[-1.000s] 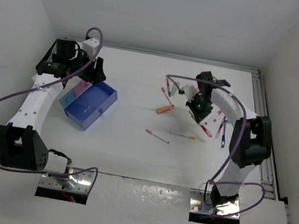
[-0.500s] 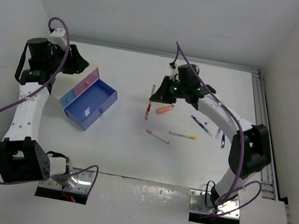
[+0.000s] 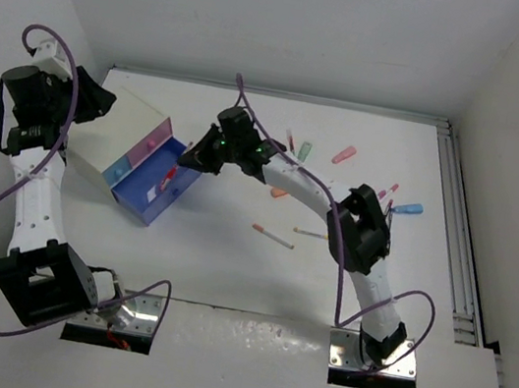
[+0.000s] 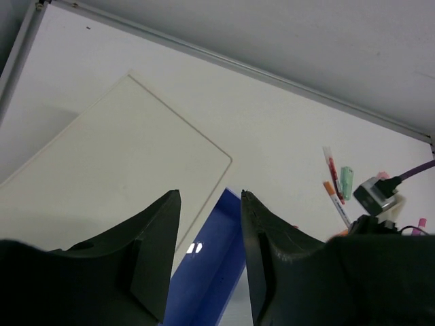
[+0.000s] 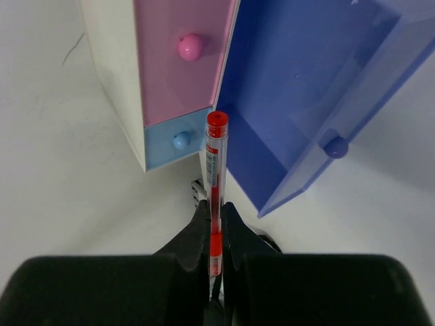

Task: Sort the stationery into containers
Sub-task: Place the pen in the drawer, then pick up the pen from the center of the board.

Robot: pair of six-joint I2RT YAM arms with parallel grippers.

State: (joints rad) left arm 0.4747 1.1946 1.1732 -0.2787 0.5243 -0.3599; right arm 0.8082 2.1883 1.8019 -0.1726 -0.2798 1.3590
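The right gripper [image 5: 216,210], pinching a red pen [image 5: 216,178], has swung left over the open blue drawer [image 5: 285,102], ready to drop it, I'd say. The left gripper [image 4: 209,198] has backed off, half-open and empty.

Flat matte white tabletop [image 3: 225,278] lies beyond the white cabinet and blue drawer beneath the jaws of the left gripper [image 4: 209,198]. Ahead of them it ends at a thin grey metal edge strip [image 4: 272,73], and a plain white back wall [image 3: 289,20] rises beyond. A ribbed aluminium side rail [image 3: 459,237] runs well to their right. Lighting is even and diffuse, with soft shadows.
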